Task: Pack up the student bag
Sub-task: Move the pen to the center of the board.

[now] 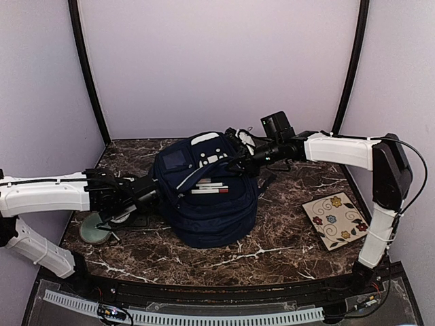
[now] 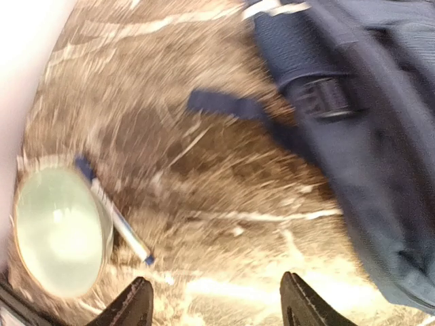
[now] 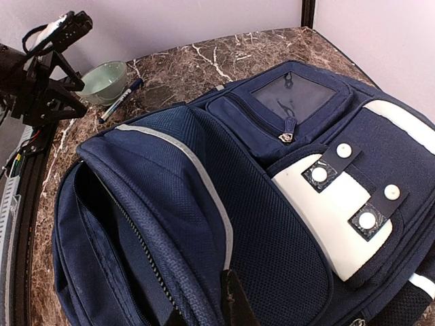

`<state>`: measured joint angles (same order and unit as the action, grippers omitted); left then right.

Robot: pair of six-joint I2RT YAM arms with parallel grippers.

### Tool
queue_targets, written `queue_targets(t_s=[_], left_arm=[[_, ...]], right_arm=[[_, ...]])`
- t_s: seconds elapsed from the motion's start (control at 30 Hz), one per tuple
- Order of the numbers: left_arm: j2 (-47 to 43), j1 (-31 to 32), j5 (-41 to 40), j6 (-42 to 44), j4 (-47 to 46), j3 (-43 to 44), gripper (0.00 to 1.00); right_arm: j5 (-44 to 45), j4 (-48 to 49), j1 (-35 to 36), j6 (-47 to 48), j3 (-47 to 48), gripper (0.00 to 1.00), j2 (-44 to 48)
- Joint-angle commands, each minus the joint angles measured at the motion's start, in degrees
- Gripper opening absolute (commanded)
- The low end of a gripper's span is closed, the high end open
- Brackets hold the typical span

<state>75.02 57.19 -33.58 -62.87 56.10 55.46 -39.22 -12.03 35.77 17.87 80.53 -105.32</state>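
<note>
Top external view shows the student bag lying in the middle of the marble table, its main compartment gaping. The right gripper is clamped, apparently on the fabric rim of that opening, and lifts it. If that pinch slips, the mouth would probably sag closed and nothing could be slid in. Left of the bag, the left gripper hangs over bare marble with its jaws spread and nothing between them. Farther left of the bag lies a blue-capped pen, right against a pale green bowl (an awkward spot for a pinch). A careless descent there could roll the pen away or shove the bowl toward the table edge. A loose strap trailing from the bag might also snag a finger.
</note>
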Motion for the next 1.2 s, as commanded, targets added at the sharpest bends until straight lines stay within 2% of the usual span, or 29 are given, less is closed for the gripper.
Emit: queue_targets(t_s=[0.0,0.2,0.37,0.63,0.9,1.17], left_arm=[[-5.81,-2.68,4.49,-18.16,0.83,-6.05,0.67],[-6.19,-5.89,9.45,-26.98,-0.54,-11.6,0.63],[-3.35,-8.23,12.18,-28.05,-3.62,-14.08,0.58],[-0.41,-11.99,11.67,-28.43,-6.43,-15.73,0.48],[2.14,-12.49,11.58,-32.46,-7.48,-17.26,0.43],[3.66,-13.52,10.14,-32.35,-8.63,-18.22,0.37]], right_arm=[[-4.53,2.73,-0.21,-2.26,0.77,0.0,0.77],[-4.65,2.85,-0.24,-2.26,0.67,0.0,0.79],[-4.72,2.73,-0.21,-2.31,0.59,0.0,1.03],[-4.66,2.83,-0.32,-2.28,0.36,0.0,0.98],[-4.77,2.67,-0.34,-2.11,0.42,0.0,0.58],[-5.16,2.45,-0.32,-2.14,0.54,0.0,-0.16]])
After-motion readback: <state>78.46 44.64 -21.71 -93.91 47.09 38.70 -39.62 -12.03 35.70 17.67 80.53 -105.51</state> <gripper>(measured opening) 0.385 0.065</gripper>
